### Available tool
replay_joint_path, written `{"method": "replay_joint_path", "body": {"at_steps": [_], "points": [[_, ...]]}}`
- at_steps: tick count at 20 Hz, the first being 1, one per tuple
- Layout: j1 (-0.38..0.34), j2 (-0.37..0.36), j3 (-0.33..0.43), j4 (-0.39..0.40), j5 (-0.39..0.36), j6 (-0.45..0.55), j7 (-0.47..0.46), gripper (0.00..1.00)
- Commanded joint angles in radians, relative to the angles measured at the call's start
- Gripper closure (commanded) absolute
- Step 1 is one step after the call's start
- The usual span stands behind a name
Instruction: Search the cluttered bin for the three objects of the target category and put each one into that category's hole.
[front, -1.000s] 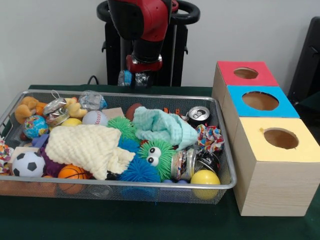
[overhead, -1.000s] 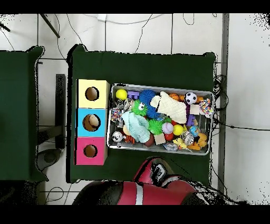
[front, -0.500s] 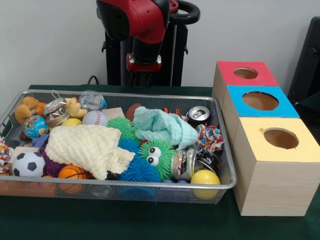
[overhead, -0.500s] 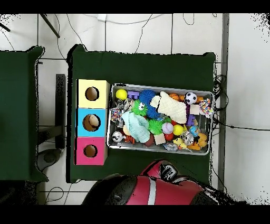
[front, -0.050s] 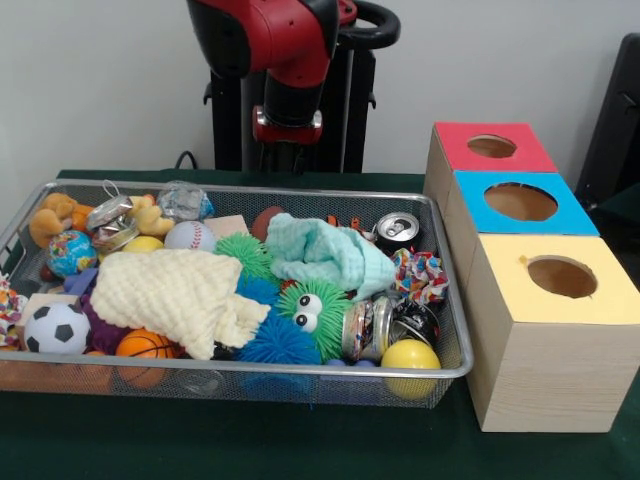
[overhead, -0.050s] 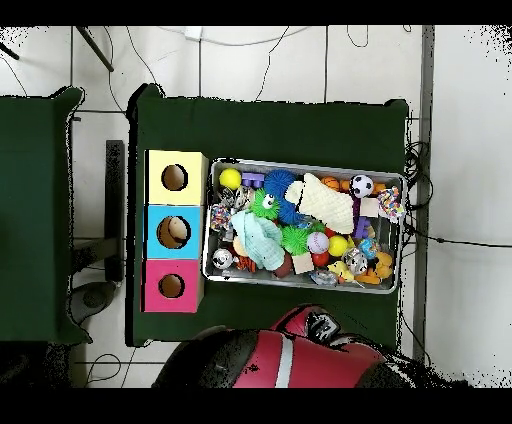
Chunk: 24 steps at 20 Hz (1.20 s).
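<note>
Wire bin brims with toys beside three holed boxes.

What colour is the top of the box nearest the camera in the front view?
Yellow top; clearest in the front view.

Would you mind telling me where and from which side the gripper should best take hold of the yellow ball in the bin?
Probably across the middle of the yellow ball, coming straight down from above. It sits in the bin's corner nearest the yellow box, hard by the wire walls, with cans beside it, so only its top lies open.
</note>
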Motion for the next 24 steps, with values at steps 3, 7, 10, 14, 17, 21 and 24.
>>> {"method": "replay_joint_path", "body": {"at_steps": [3, 7, 10, 14, 17, 21, 24], "points": [[-0.014, 0.2, 0.008, -0.118, 0.074, -0.105, 0.132, 0.0], [-0.072, 0.216, 0.054, -0.142, 0.138, 0.021, 0.067, 0.0], [-0.095, 0.274, 0.092, -0.215, 0.175, 0.087, 0.014, 0.0], [-0.075, 0.271, 0.102, -0.248, 0.259, 0.147, 0.015, 0.0], [-0.187, 0.215, 0.21, -0.186, 0.321, 0.259, -0.095, 0.0], [-0.241, 0.199, 0.251, -0.197, 0.372, 0.374, -0.164, 0.0], [-0.223, 0.207, 0.245, -0.223, 0.385, 0.405, -0.145, 0.0]]}}
